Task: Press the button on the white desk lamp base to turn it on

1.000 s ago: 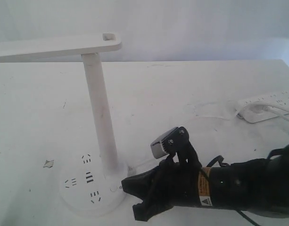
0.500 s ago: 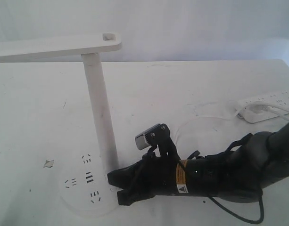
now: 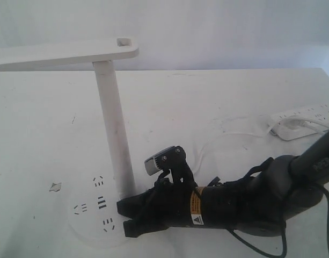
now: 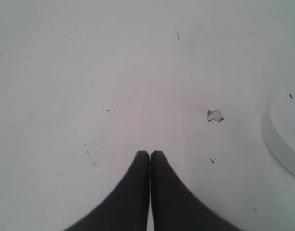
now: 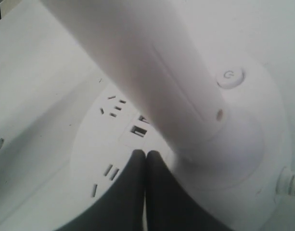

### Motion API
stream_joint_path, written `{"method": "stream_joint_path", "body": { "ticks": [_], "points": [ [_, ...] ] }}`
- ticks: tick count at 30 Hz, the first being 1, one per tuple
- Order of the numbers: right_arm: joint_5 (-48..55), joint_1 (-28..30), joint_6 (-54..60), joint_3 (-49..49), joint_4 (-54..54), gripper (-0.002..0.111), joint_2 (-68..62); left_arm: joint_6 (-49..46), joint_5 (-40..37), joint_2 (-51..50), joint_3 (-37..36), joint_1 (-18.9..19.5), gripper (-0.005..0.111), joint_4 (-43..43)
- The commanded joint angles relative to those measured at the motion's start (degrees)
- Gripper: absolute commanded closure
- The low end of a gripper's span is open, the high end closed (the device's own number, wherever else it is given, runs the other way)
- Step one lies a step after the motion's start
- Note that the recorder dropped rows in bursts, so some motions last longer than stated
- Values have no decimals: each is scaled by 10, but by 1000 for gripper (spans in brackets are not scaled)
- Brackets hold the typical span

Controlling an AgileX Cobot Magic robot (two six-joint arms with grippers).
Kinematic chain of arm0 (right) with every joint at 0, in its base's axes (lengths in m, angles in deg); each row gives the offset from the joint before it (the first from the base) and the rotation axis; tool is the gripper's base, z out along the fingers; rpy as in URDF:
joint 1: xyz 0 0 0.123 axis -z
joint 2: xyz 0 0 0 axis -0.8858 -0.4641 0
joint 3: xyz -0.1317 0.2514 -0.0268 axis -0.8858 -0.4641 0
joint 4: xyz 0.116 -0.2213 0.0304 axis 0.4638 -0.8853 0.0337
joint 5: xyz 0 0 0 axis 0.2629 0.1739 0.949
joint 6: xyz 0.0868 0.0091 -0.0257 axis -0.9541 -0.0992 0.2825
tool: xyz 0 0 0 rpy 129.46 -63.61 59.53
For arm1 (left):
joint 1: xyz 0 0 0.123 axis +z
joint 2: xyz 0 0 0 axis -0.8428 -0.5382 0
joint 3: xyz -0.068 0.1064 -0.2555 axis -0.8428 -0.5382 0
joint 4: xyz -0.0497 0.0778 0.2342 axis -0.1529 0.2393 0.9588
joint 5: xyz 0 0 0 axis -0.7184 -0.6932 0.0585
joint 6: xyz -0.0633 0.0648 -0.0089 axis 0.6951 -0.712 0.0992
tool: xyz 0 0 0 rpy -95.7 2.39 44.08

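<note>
Exterior view: the white desk lamp point(image 3: 114, 123) stands at the left of the frame on the white desk point(image 3: 218, 97), its flat head point(image 3: 62, 54) reaching to the upper left. The white desk lamp base point(image 3: 88, 227) lies at the lower left, with dark socket slots point(image 3: 101, 203) on its top. The black right gripper point(image 3: 124, 219) reaches in from the lower right and lies over the right part of the base, by the foot of the post. It covers that area, so the button cannot be made out here. A power strip point(image 3: 306, 117) lies at the right edge, well apart, and a small scrap point(image 3: 55, 187) lies left of the base. Left wrist view: the left gripper point(image 4: 149, 154) has its fingertips pressed together over bare desk. The scrap point(image 4: 215, 115) is near it and the rim of the base point(image 4: 282, 137) shows further off. Right wrist view: the right gripper point(image 5: 146, 154) has its fingertips together on or just above the base, just beside a USB port point(image 5: 139, 130) and close against the foot of the post point(image 5: 152, 82). Contact cannot be confirmed. The button point(image 5: 230, 77), round and white with a small grey mark, sits on the base on the other side of the post, apart from the fingertips. A white cable point(image 5: 289, 184) leaves the base rim.
</note>
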Motion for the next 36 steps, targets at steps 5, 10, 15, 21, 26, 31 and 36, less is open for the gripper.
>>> {"method": "stream_joint_path", "body": {
  "ticks": [5,10,15,21,26,31,36],
  "points": [
    [6,0,8,2,-20,108,-1,2,-2,2,-2,-3,107,-2],
    [6,0,8,2,-20,108,-1,2,-2,2,-2,-3,107,-2],
    [5,0,4,1,-20,108,-1,2,-2,2,-2,-3,107,-2],
    [3,0,1,-1,-26,108,13,2,-2,2,-2,-3,107,-2],
    [26,0,-21,-1,-32,108,52,2,-2,2,-2,-3,107,-2],
    [114,0,-41,-1,-37,108,72,2,-2,2,-2,-3,107,-2],
    [98,-4,-82,-1,-60,108,72,2,-2,2,-2,-3,107,-2]
  ]
}}
